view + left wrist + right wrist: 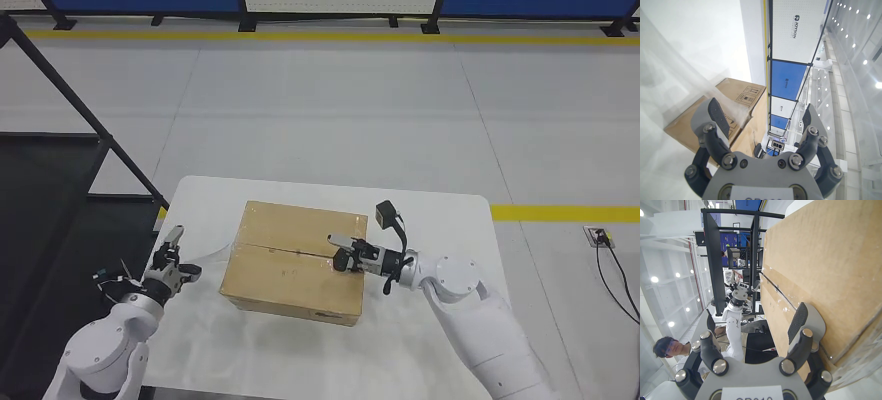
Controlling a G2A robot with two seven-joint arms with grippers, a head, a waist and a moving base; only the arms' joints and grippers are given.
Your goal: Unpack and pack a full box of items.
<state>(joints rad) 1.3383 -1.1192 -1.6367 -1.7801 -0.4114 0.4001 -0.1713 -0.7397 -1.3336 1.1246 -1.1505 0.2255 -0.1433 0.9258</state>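
Observation:
A closed brown cardboard box (pixel 295 262) sits in the middle of the white table (pixel 440 215), its two top flaps meeting in a seam. My right gripper (pixel 337 250) is open over the box's right end, beside the seam. In the right wrist view one pad (pixel 797 321) lies against the box top (pixel 819 266), and nothing is between the fingers of this gripper (pixel 753 323). My left gripper (pixel 178 255) stands open and empty (pixel 761 113) left of the box, apart from it. A wisp of clear film (pixel 736 109) is between this gripper and the box.
A black metal frame (pixel 70 110) with a dark panel stands off the table's left side. The table's left edge is close to my left gripper. Bare tabletop lies behind the box and to its right.

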